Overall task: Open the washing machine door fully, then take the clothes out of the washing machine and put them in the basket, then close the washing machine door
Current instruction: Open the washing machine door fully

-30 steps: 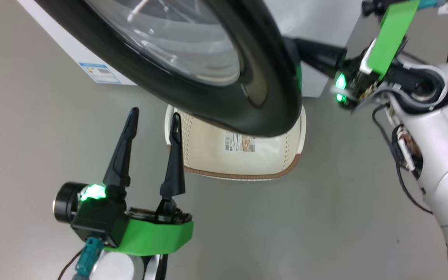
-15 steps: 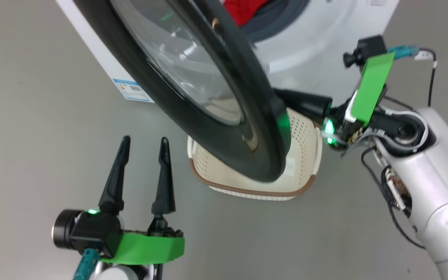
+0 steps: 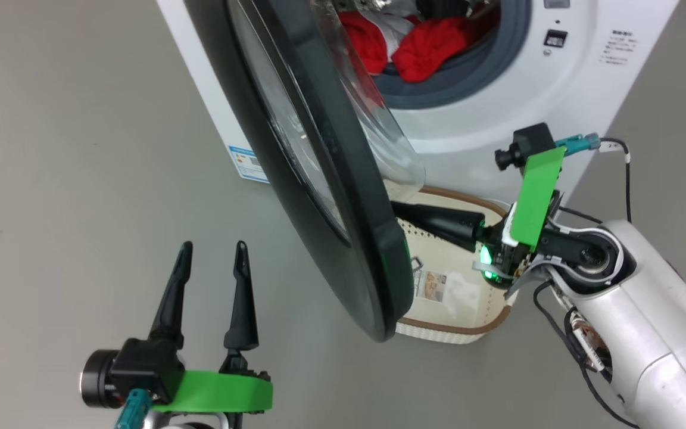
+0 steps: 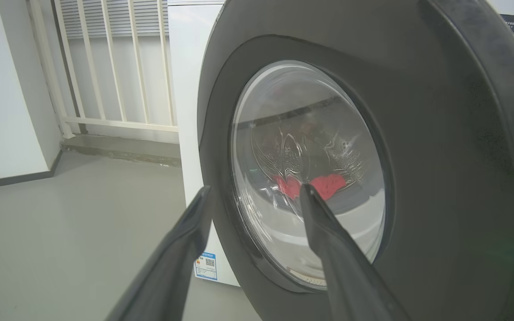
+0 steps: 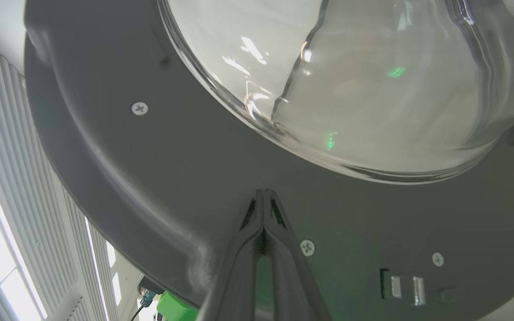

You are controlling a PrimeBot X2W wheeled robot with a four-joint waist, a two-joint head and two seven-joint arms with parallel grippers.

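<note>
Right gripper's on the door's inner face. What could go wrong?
The shut right gripper seems to touch the washing machine door on its smooth inner face by fingertips alone, so it may slip off. The open left gripper stands on the door's outer side, perhaps in its swing path.

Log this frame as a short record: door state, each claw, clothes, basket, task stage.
door: washing machine door partly open, swung out over the basket
right claw: shut, tips at the door's grey inner face, below the glass bowl
left claw: open, empty, on the door's outer side
clothes: red, inside the washing machine
basket contents: paper label, no clothes
basket place: on the floor before the machine
stage: door opening; unloading not begun
</note>
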